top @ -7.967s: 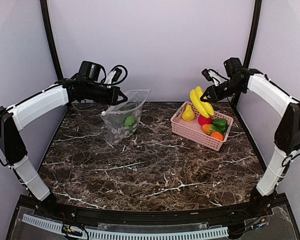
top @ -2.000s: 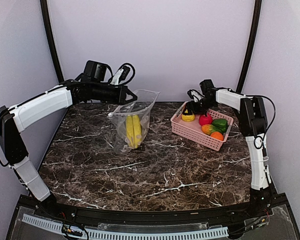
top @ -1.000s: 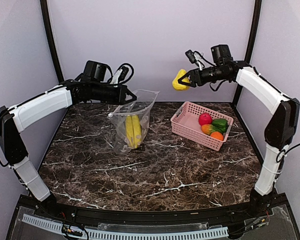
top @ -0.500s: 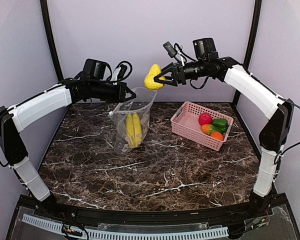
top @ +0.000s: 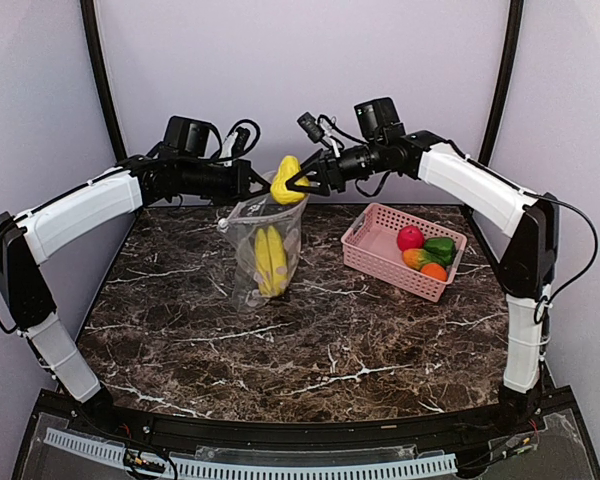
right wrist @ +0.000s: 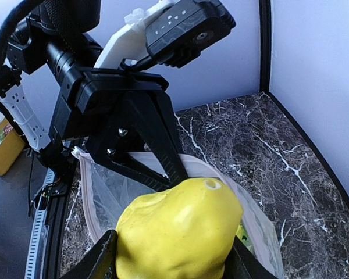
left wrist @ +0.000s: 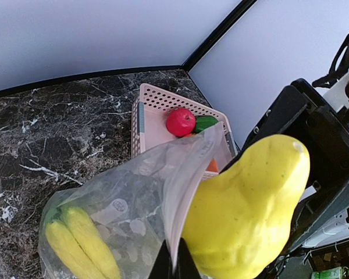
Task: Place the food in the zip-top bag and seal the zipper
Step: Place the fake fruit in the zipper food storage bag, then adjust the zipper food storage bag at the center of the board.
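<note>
The clear zip-top bag stands open at the back left of the table with two yellow bananas inside. My left gripper is shut on the bag's top edge, the zipper strip, and holds it up. My right gripper is shut on a yellow pear right over the bag's mouth. The pear shows in the lower middle of the right wrist view and in the left wrist view. A red-pink fruit, a green pepper and an orange piece lie in the pink basket.
The pink basket sits at the back right, near the right wall. A black frame post stands in each back corner. The two grippers are nearly touching above the bag. Dark marble table surface lies open in front.
My right gripper took the pear from the basket and carried it left, from above the basket to the bag's mouth. The left gripper has kept hold of the bag's top edge.
</note>
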